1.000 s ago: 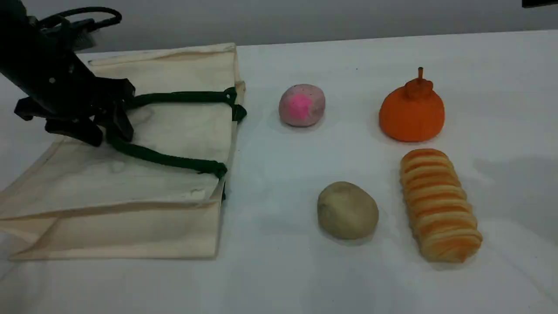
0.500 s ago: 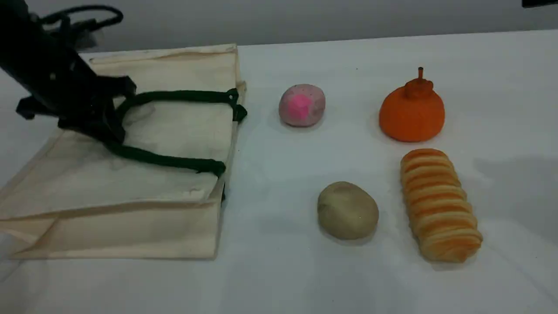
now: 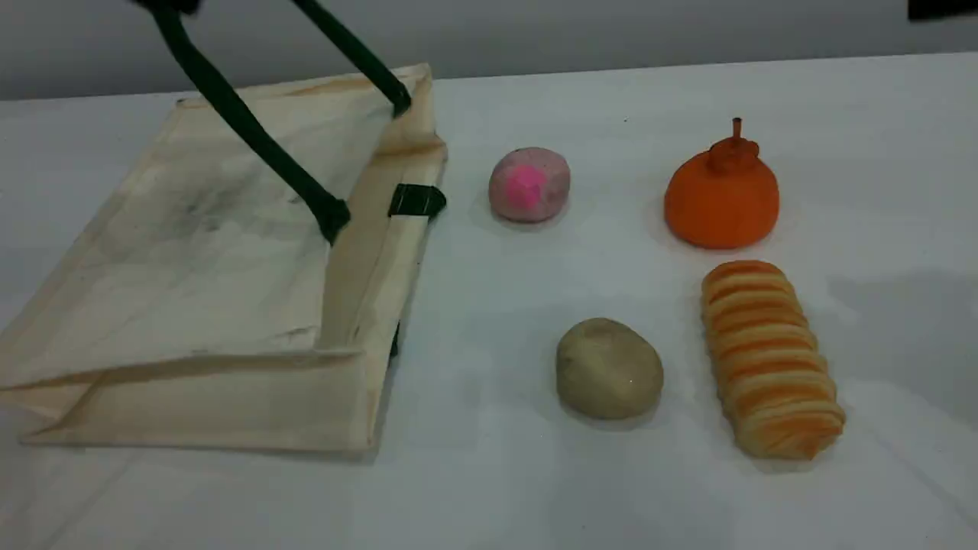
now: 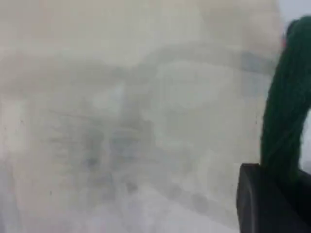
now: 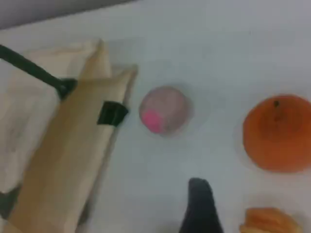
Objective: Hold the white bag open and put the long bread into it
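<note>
The white bag (image 3: 214, 252) lies on the table's left with its mouth toward the right. One dark green handle (image 3: 244, 122) is pulled taut upward, lifting the bag's top layer so the mouth gapes. My left gripper (image 4: 284, 182) is shut on that handle (image 4: 286, 111) and sits above the scene view's top edge. The long bread (image 3: 772, 359) lies at the right front, untouched. Its end shows in the right wrist view as the long bread (image 5: 269, 223). My right gripper (image 5: 201, 211) hovers open above the table's right side, holding nothing.
A pink-spotted ball (image 3: 529, 184), an orange pumpkin-shaped thing (image 3: 722, 195) and a round beige bun (image 3: 609, 368) sit between the bag and the table's right side. The bun lies just left of the bread. The second handle's stub (image 3: 416, 200) rests at the bag's mouth.
My left gripper closed on the green handle and rose out of the scene view. The handle went taut and the bag's top layer lifted, opening the mouth. The bread stayed put.
</note>
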Action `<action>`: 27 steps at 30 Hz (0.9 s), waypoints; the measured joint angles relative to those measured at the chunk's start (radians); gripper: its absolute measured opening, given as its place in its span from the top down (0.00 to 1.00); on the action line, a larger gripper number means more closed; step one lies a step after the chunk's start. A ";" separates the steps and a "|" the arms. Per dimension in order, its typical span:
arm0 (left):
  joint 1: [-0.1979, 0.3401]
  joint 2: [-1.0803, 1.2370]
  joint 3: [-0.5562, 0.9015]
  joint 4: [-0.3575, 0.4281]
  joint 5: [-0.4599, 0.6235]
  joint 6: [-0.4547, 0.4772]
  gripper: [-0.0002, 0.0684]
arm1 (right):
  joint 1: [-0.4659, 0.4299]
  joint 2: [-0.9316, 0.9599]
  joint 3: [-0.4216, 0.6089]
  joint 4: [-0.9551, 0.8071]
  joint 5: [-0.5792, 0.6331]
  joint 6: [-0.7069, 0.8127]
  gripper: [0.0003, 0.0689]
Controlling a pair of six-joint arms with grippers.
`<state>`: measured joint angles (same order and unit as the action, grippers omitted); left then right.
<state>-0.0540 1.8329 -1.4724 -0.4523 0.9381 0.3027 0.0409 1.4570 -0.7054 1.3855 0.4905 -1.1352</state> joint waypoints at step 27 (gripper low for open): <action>-0.089 -0.346 -0.027 -0.075 0.146 0.059 0.86 | 0.060 0.176 0.000 -0.005 -0.060 -0.052 0.33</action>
<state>-0.1431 1.4869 -1.4996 -0.5269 1.0846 0.3618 0.1008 1.6333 -0.7054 1.3804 0.4301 -1.1875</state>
